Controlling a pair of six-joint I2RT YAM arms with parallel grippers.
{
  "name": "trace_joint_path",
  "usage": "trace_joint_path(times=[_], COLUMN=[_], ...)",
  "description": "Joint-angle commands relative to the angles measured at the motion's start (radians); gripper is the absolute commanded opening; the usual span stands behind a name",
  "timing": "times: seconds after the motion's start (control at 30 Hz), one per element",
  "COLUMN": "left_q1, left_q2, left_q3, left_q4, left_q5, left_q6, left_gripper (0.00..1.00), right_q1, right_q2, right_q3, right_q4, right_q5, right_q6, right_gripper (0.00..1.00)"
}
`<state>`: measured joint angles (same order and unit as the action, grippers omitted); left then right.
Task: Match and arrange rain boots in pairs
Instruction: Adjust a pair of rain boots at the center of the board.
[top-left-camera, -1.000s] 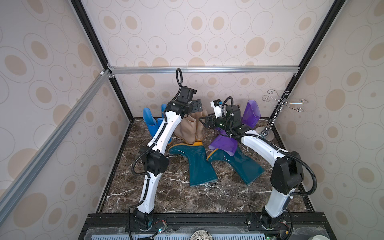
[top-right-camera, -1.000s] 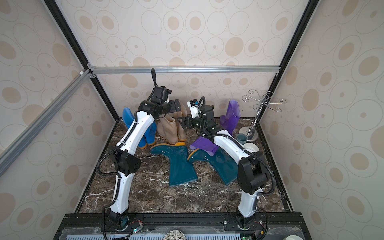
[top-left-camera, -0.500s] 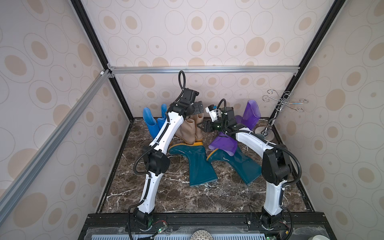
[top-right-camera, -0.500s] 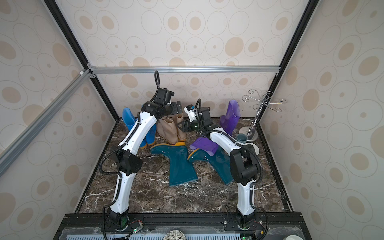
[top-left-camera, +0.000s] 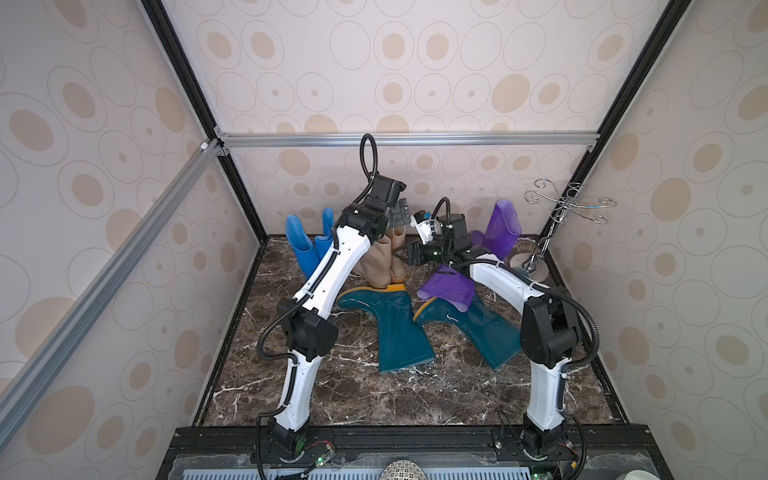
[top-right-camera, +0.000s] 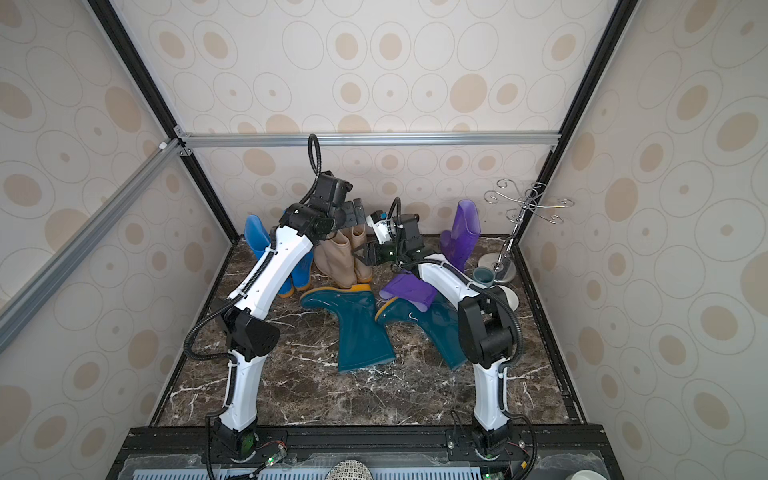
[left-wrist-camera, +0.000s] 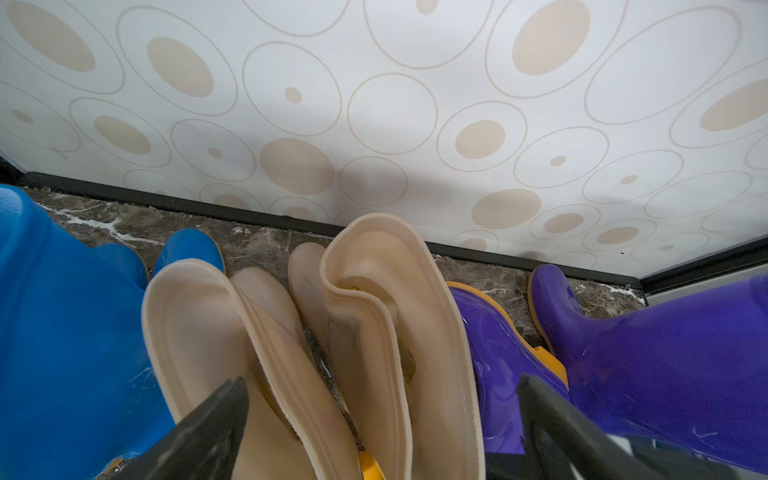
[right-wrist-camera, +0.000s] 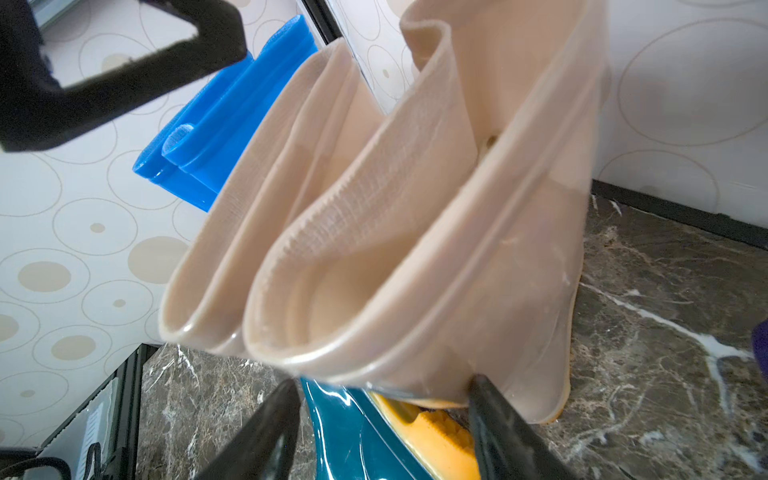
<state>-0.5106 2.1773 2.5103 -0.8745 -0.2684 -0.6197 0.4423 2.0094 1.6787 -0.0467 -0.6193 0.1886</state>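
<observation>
Dark marble floor (top-left-camera: 353, 395) (dotted beige walls (top-left-camera: 415, 62))

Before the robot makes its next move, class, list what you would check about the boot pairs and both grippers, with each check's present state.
1. Beige boots paired: ok, upright side by side.
2. Blue boots paired: ok, upright together near the back wall.
3. Teal boots arranged: not ok, both lying down.
4. Purple pair together: not ok. The upright purple boot stands at the back, and the lying purple boot rests across one of the teal boots.
5. Left gripper free: ok, open above the beige boots.
6. Right gripper hold: cannot tell. It is at a beige boot's shaft.
</observation>
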Motion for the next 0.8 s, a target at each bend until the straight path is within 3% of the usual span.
trace_joint_path(times=[0.0, 0.27, 0.6, 0.77], left_q1=[0.009, 0.016, 0.017, 0.024], left_q2=[0.037, 0.071, 0.094, 0.135], left_q3=[0.062, 0.059, 0.061, 0.065], left_q4=[-0.063, -0.089, -0.02, -0.047], left_q5=[-0.031, 0.029, 0.049, 0.047], left_q6=[-0.055, -0.112, -0.075, -0.043], left_gripper=[1.0, 1.0, 1.0, 0.92], right_q1=[0.016, 0.036, 0.049, 0.053], right_q2=[0.021, 0.028, 0.042, 0.047], right_q3=[0.039, 0.059, 0.075, 0.082], right_q4=[-0.018, -0.025, -0.044, -0.044], right_q5=[-0.034, -0.05, -0.077, -0.082], right_q6=[-0.042, -0.063, -0.087, -0.084], right_gripper=[0.66, 0.67, 0.64, 0.62])
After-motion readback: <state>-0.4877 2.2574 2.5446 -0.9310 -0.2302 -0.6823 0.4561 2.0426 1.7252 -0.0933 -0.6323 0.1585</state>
